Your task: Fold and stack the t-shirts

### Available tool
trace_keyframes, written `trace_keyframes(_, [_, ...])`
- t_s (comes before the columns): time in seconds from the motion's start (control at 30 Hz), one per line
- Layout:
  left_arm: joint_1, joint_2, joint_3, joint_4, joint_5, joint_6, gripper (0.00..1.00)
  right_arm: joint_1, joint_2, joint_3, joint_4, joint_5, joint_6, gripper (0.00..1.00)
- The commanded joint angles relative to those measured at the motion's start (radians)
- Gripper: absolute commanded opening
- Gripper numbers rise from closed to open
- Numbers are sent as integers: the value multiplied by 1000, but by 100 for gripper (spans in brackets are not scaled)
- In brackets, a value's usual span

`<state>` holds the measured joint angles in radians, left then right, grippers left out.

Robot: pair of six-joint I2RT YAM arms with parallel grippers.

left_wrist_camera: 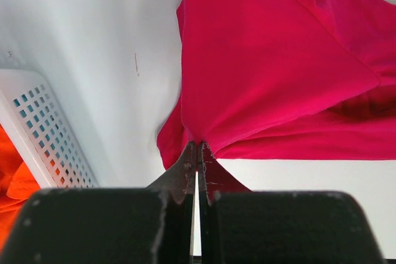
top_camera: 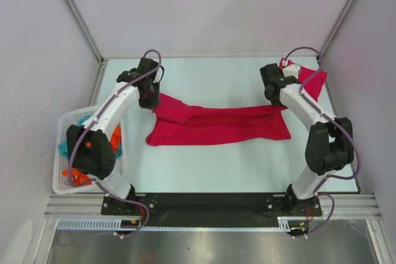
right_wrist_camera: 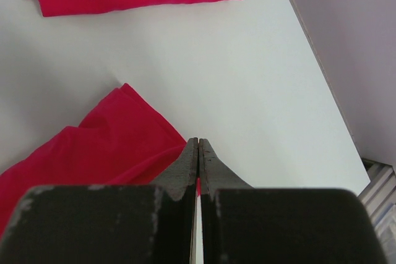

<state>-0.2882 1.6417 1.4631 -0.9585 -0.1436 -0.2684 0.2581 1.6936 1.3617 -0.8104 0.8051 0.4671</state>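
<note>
We see open table (top_camera: 216,168) in front of the spread t-shirt (top_camera: 216,127), between it and the arm bases. Another bare strip lies behind it, toward the back wall (top_camera: 210,10). The left arm (top_camera: 114,108) and right arm (top_camera: 303,108) slant inward and fence off both flanks. A white basket (top_camera: 65,153) fills the left edge, just beside the left arm. The folded t-shirt (top_camera: 315,86) takes the far right corner, seemingly close to the side wall (top_camera: 365,60), leaving little passage there.
</note>
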Motion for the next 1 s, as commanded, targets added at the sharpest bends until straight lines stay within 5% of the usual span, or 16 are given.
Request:
trace_keyframes(0.0, [7, -54, -46, 33, 19, 5, 0, -3, -64, -35, -12, 42, 36, 0])
trace_keyframes(0.5, [7, -29, -175, 89, 36, 9, 2, 38, -14, -67, -21, 57, 50, 0])
trace_keyframes(0.6, [7, -22, -199, 96, 36, 11, 28, 49, 20, -62, -30, 48, 57, 3])
trace_keyframes(0.63, [4, -23, -208, 98, 36, 12, 50, 53, 27, -61, -36, 48, 61, 6])
trace_keyframes(0.67, [4, -25, -211, 98, 27, 12, 60, 56, 32, -56, -41, 48, 64, 9])
trace_keyframes(0.73, [-3, -31, -216, 98, 18, 14, 83, 67, 40, -50, -47, 46, 67, 25])
trace_keyframes(0.97, [-5, -54, -175, 87, -10, 11, 92, 82, 55, 23, -78, 60, 67, 36])
